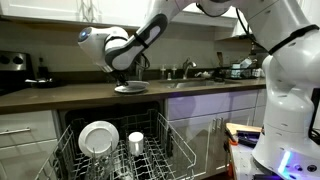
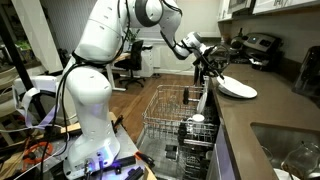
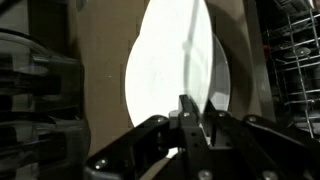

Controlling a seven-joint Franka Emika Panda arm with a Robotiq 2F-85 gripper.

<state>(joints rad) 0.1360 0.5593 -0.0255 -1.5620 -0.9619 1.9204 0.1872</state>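
dark countertop (image 1: 60, 95), white cabinets (image 1: 25, 135), wooden floor (image 2: 140, 98)

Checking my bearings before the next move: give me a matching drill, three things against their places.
Things:
1 plate at the gripper
2 second plate
3 cup

Places:
a standing on edge in the dishwasher rack
b at the countertop, near its front edge
c in the rack, beside the standing plate

Pairs: 1-b, 2-a, 3-c.
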